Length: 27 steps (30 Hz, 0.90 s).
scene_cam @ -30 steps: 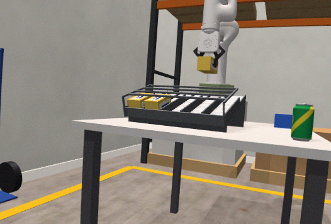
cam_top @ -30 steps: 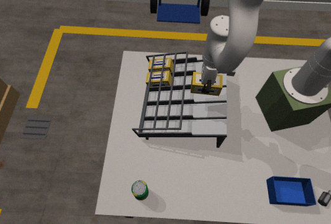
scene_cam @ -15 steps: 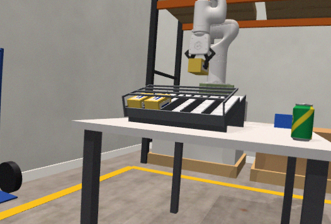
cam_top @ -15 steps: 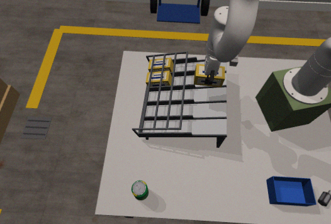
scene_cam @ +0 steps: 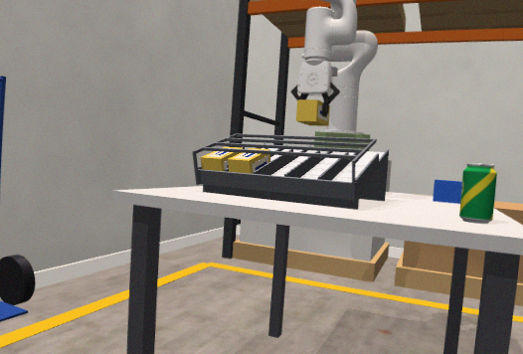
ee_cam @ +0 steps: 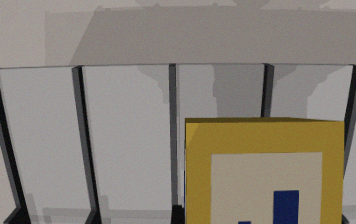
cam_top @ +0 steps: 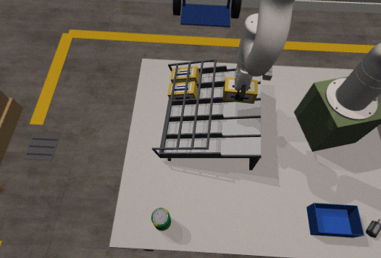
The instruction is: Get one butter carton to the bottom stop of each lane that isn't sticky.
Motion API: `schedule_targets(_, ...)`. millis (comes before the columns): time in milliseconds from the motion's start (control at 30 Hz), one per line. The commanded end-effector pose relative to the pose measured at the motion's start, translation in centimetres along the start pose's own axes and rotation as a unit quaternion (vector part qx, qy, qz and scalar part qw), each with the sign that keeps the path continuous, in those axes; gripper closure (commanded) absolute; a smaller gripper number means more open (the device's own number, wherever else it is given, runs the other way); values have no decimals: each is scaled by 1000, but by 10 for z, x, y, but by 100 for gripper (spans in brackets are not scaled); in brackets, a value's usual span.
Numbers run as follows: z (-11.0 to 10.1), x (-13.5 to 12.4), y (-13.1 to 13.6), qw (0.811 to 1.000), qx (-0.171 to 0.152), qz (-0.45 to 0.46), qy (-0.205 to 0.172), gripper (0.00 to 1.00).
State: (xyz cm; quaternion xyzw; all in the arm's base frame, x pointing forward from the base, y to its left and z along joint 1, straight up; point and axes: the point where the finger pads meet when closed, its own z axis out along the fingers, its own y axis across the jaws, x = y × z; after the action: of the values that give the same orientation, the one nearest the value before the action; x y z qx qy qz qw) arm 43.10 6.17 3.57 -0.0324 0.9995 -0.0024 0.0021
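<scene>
Item: butter carton, one, pinched between your fingers, aloft over the upper end of the sloped rack. Long axis: along the lanes, fingers closing across its width; little or no turn appears needed. Location: directly under the fingers, apart from the rack. Companion pieces: two cartons, side by side at the lower end, ahead of your fingers in adjoining outer lanes. Next lane, by judgement: the middle lane, below the fingers and perhaps slightly sideways; exact alignment cannot be told. Advice: centre between dividers before lowering; an offset could land the carton on one.
</scene>
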Motion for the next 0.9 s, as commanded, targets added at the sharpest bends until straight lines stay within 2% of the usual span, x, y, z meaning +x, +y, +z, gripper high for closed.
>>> schedule_targets(0,10,-3,0,1000,0,0,-2,100)
schedule_targets(333,10,-3,0,1000,0,0,-2,100)
schedule_targets(367,19,-3,0,999,0,0,47,100)
schedule_targets(867,19,-3,0,999,0,0,47,100)
